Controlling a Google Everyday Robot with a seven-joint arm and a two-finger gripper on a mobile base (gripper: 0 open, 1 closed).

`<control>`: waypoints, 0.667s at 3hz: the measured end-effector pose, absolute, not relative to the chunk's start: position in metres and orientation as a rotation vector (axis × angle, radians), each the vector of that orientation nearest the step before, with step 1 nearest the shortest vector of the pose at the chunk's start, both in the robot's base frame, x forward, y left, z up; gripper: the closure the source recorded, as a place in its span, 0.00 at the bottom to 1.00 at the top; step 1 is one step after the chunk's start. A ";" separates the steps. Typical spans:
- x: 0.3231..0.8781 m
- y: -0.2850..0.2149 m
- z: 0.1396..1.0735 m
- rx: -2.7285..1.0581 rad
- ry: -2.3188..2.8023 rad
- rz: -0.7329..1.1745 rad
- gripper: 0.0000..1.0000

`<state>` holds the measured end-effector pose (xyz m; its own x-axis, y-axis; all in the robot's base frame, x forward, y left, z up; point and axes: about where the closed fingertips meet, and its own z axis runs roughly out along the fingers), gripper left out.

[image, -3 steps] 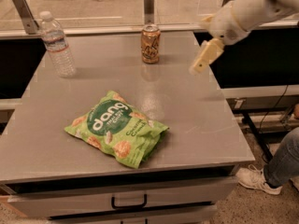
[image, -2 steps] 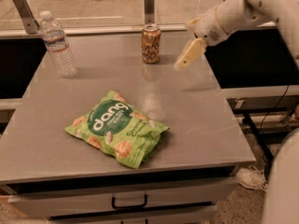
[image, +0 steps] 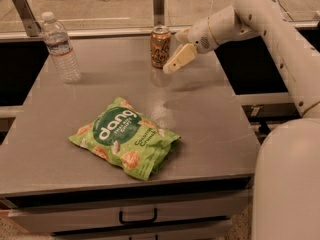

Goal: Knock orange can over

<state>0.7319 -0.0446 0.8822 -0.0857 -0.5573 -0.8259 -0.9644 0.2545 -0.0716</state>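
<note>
The orange can [image: 160,46] stands upright near the far edge of the desk [image: 215,129], at the upper middle of the frame. Its long axis is vertical and its silver top faces up. The claw [image: 176,61] hangs just to the right of the can in the frame and slightly nearer the viewer, above the desk surface. Its pale tip slants down and left toward the lower half of the can. I cannot tell whether a narrow gap separates the two or the tip is already brushing the can's side. The claw is open, and it holds nothing that shows. The white arm [image: 260,19] reaches in from the upper right of the frame.

The can lies to the left of the claw in the frame and a little farther back, so the move probably turns on that one relation. A sideways sweep toward the frame's left should meet the can's wall. Judging from the slant, contact would come low on the can, which may slide it rather than tip it, so a strike higher up looks safer.

A clear water bottle [image: 60,46] stands well apart at the upper left. A green snack bag [image: 125,139] lies flat near the front centre. Both are out of the likely path.
</note>
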 end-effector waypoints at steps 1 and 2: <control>0.733 -0.021 0.880 -1.391 1.707 0.779 0.00; 0.718 -0.004 0.893 -1.426 1.619 0.878 0.00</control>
